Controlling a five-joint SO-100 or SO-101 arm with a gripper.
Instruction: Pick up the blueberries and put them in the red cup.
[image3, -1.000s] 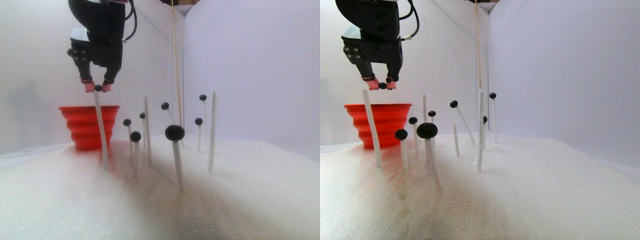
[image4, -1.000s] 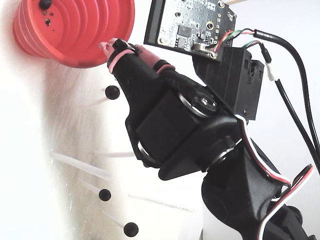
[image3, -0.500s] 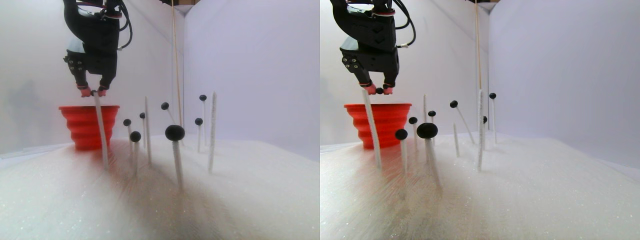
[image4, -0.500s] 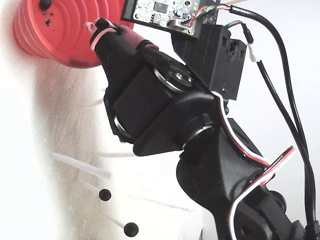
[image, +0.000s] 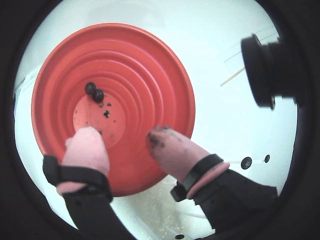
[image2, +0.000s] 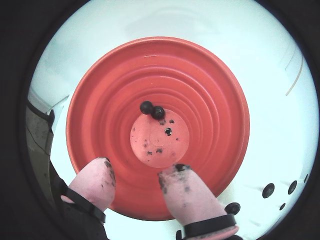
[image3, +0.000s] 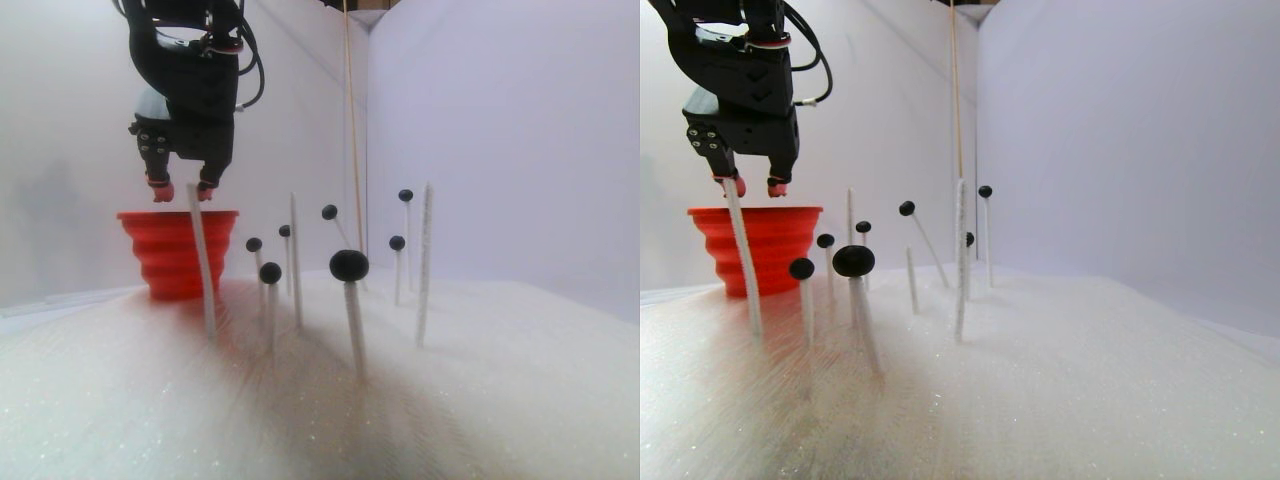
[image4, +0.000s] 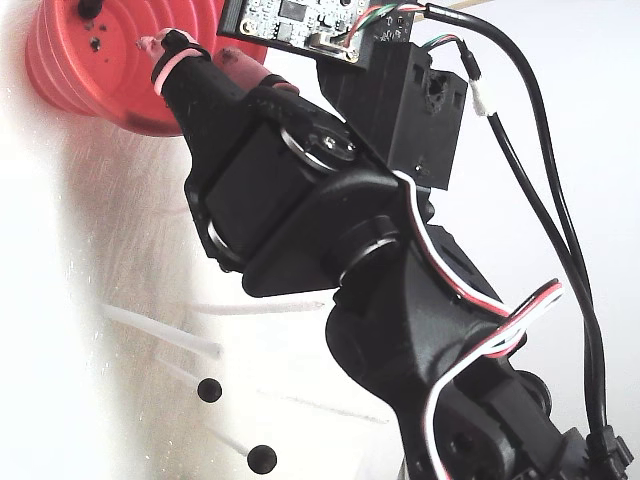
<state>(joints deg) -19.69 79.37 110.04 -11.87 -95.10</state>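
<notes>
The red cup (image: 140, 75) fills both wrist views, and two blueberries (image: 94, 91) lie side by side at the edge of its base (image2: 152, 110). My gripper (image: 121, 134) hangs open just above the cup's rim (image3: 170, 215), pink fingertips (image2: 95, 180) apart with nothing between them. In the stereo pair view the gripper (image3: 182, 190) sits over the cup's middle. Several more blueberries (image3: 349, 265) sit on top of thin white sticks right of the cup. In the fixed view the gripper (image4: 155, 45) points into the cup (image4: 70, 70).
White sticks (image3: 424, 260) stand upright in the white glittery ground (image3: 480, 380), one (image3: 200, 260) right in front of the cup. White walls close the back. A black camera body (image: 265, 70) shows at the right of a wrist view. Two stick-mounted berries (image4: 209, 390) lie below the arm.
The gripper moved left from beside the cup to over it and opened. The blueberry it held between its fingertips is gone from them.
</notes>
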